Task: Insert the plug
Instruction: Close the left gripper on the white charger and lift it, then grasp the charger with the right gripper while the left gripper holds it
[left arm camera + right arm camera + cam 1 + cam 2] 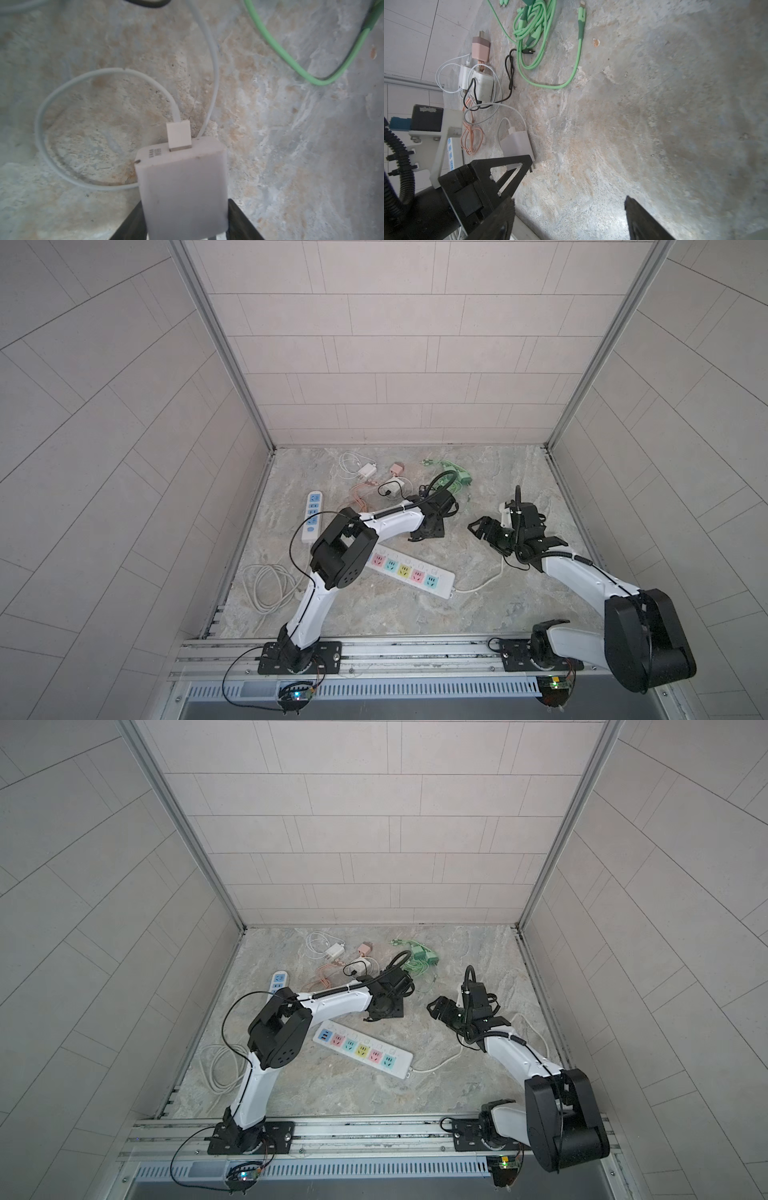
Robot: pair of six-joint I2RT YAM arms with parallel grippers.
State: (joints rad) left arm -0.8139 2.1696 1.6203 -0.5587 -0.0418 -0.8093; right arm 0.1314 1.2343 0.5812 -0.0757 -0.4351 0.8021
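Note:
The plug [182,187] is a white charger block with a white USB cable [108,71] in its far end. My left gripper [184,207] is shut on it, one black finger [133,220] against each side. In the right wrist view the plug [517,143] lies low at the stone table, its prongs toward the left gripper [517,164]. In both top views the left gripper [428,533] [384,1013] hides the plug. A white power strip with coloured sockets [409,572] [365,1050] lies nearer the front. My right gripper [478,526] [569,199] hovers open and holds nothing.
A green cable bundle [451,481] [533,27], a pink charger [397,467] [480,47] and white chargers [368,470] [483,85] lie at the back. A small blue-socket strip [313,516] sits at the left. A coiled white cord [266,585] lies by the left arm.

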